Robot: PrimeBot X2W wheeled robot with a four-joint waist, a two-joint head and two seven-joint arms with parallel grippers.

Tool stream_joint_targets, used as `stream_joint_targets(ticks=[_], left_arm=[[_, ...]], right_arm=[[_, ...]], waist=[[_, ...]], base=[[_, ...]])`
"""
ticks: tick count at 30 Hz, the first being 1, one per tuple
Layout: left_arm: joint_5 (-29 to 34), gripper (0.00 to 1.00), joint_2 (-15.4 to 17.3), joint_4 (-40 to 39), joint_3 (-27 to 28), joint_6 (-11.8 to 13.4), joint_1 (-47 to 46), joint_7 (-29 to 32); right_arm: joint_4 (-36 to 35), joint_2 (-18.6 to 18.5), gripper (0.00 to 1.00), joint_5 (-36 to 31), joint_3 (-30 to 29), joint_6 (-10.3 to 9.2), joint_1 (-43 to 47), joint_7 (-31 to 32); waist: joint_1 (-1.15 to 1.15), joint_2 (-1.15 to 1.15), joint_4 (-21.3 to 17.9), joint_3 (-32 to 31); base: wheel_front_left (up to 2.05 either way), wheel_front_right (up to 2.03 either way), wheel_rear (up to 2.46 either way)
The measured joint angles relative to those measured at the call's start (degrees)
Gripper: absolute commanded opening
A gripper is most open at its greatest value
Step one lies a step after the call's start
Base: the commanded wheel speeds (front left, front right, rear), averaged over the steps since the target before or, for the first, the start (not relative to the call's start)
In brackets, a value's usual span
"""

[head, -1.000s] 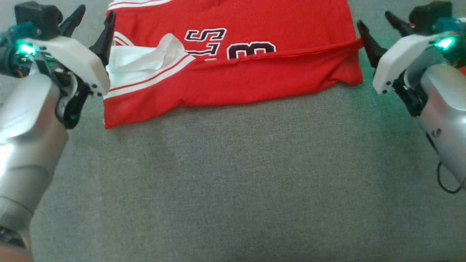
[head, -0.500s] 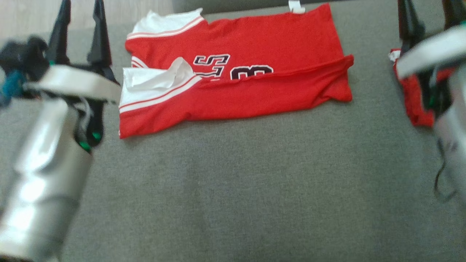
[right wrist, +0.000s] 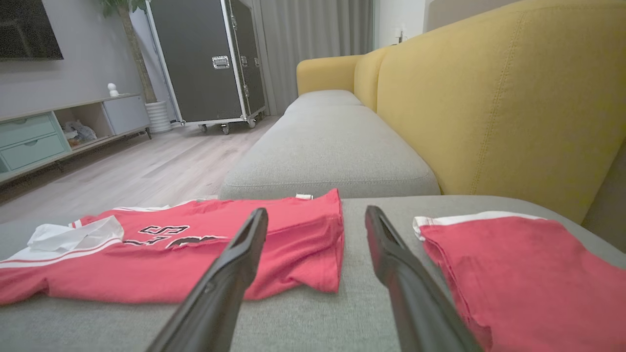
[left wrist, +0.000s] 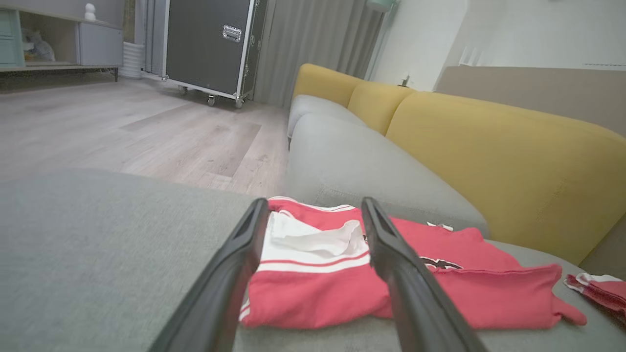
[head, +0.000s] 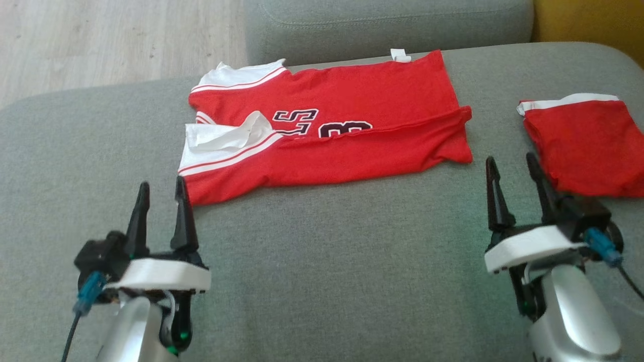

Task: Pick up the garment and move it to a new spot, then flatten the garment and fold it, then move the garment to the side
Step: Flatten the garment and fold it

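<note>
One jersey (head: 352, 146), one folded garment (head: 583, 146), grey sofa (head: 327, 276)

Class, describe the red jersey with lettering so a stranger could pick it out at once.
On the grey sofa cushion before the yellow backrest lie two red garments. The jersey is the larger, middle one. Unlike the plain folded piece at the robot's right, it shows dark lettering.

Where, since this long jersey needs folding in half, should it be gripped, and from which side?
Probably its two near corners, from the robot's side, coming in low: the jersey lies flat, lengthwise across the cushion, and both corners stand free, one near each arm's open jaws.
</note>
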Motion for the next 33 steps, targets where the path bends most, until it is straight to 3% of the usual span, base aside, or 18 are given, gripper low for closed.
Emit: stream_joint_targets(ticks=[8, 18, 33], left_arm=[[4.24, 1.00, -1.68, 1.43, 4.77, -1.33, -0.07, 0.00], [4.56, 1.00, -1.05, 20.07, 6.31, 1.85, -10.88, 3.93], [5.97, 0.98, 2.21, 35.96, 3.68, 0.94, -24.21, 13.15]], right_arm=[[-1.90, 0.52, 1.00, 1.35, 1.13, 0.00, 0.90, 0.01], [-3.30, 0.55, 1.00, 3.91, 1.72, 0.00, -0.53, 0.01], [-5.03, 0.55, 1.00, 6.08, 3.72, 0.00, -4.13, 0.01]], waist=[[0.02, 0.00, -1.12, 1.19], [0.02, 0.00, -2.55, 5.06], [0.02, 0.00, -5.14, 10.82]], base=[[0.00, 0.00, 0.00], [0.00, 0.00, 0.00], [0.00, 0.00, 0.00]])
